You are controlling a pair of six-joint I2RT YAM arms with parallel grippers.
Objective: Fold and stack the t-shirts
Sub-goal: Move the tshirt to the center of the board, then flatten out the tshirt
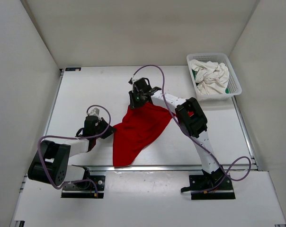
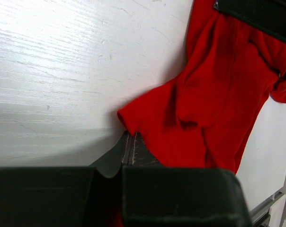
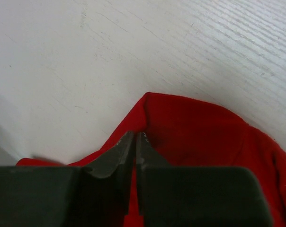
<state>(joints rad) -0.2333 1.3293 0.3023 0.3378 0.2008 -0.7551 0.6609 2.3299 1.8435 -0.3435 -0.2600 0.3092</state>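
Nearest the bases, at about 8 o'clock on the table, the left gripper has its jaws pressed together on a corner of the red t-shirt; a little red shows between the fingers in its wrist view. The shirt lies mid-table as a rough triangle, with its long point trailing toward 6 o'clock at the near edge. At the shirt's 12 o'clock the right gripper sits low on the top edge. Its jaws are narrow, with only a slit between them, and red cloth shows in that slit, so it seems to have a pinch of fabric. Far off at 2 o'clock, the basket holds the crumpled white t-shirt, and a sliver of the green t-shirt shows at its near corner.

I judge this an early step: spreading the first shirt flat before any fold (nothing is stacked yet). The next move calls for both arms to draw their holds apart and pull the cloth taut, without either pinch slipping.
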